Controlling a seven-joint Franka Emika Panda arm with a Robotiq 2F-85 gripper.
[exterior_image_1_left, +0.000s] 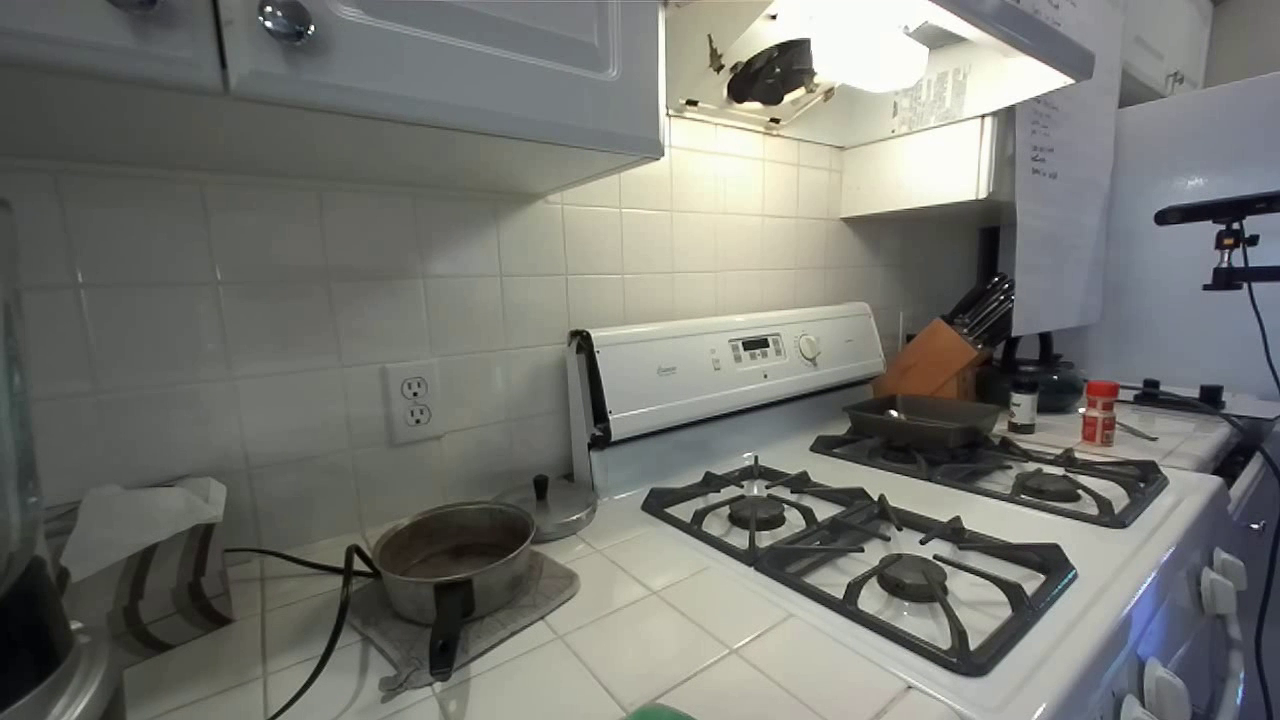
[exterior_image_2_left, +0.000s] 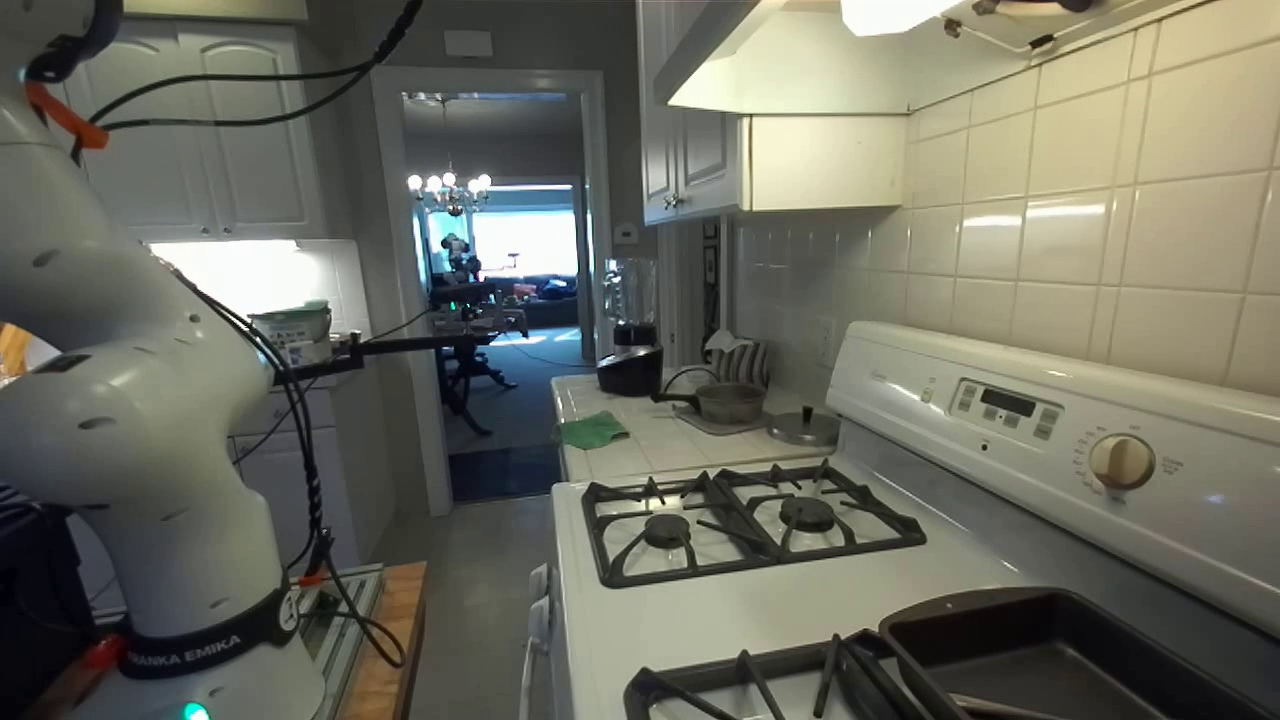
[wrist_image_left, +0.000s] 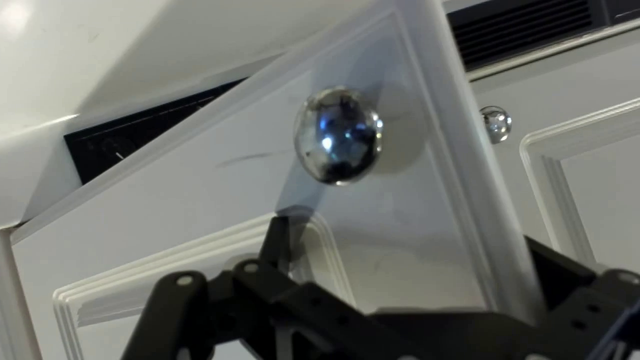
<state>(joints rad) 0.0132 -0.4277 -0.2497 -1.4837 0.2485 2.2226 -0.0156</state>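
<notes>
White panelled cabinet door (wrist_image_left: 220, 195), ajar | round chrome knob (wrist_image_left: 339, 136) on its face | black gripper (wrist_image_left: 407, 235) spread wide, astride the door's edge

Cannot follow the gripper (wrist_image_left: 412, 245) past the wrist view's bottom edge, nor see all of one finger (wrist_image_left: 557, 265) behind the cabinet door (wrist_image_left: 255, 190). Cannot read the small handwriting (exterior_image_1_left: 1043, 148) in an exterior view.
</notes>
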